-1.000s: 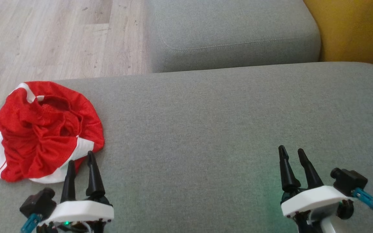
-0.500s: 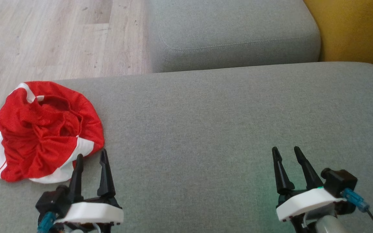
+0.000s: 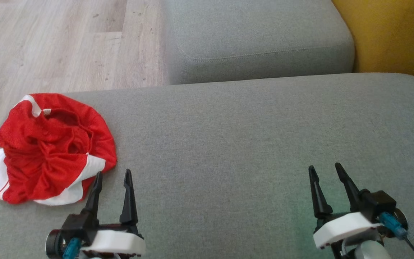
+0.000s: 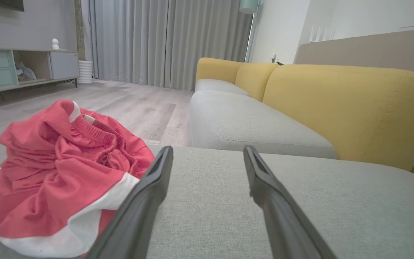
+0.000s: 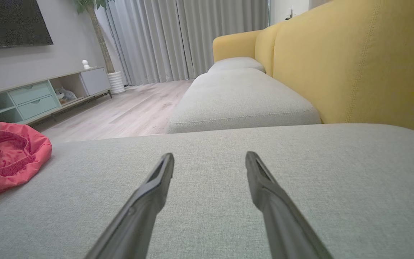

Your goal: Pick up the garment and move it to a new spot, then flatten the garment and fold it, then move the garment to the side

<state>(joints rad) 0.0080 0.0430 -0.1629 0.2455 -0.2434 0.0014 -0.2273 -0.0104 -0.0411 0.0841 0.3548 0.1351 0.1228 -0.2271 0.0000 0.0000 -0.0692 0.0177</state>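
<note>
surface: you're over a grey woven sofa seat point(image 3: 228, 144), pale wood floor point(image 3: 67, 43) beyond
garment point(image 3: 52, 147): crumpled red-white mesh, seat's left edge
left gripper point(image 3: 114, 172): jaws spread, just beside garment
right gripper point(image 3: 324, 166): jaws spread, over bare seat

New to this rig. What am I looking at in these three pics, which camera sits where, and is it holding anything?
It is a wheeled robot with two arms. The head view looks down from its head: its left gripper is at the lower left and its right gripper at the lower right, each with two dark fingers. The other two pictures come from cameras on the wrists, each looking along that gripper's own fingers. Both grippers are open and hold nothing. They are over a grey sofa cushion. A crumpled red and white garment lies at the cushion's left end, right by the left gripper's fingertips; whether they touch it is hard to tell. Beyond are a second grey cushion, a yellow backrest and a wooden floor.
</note>
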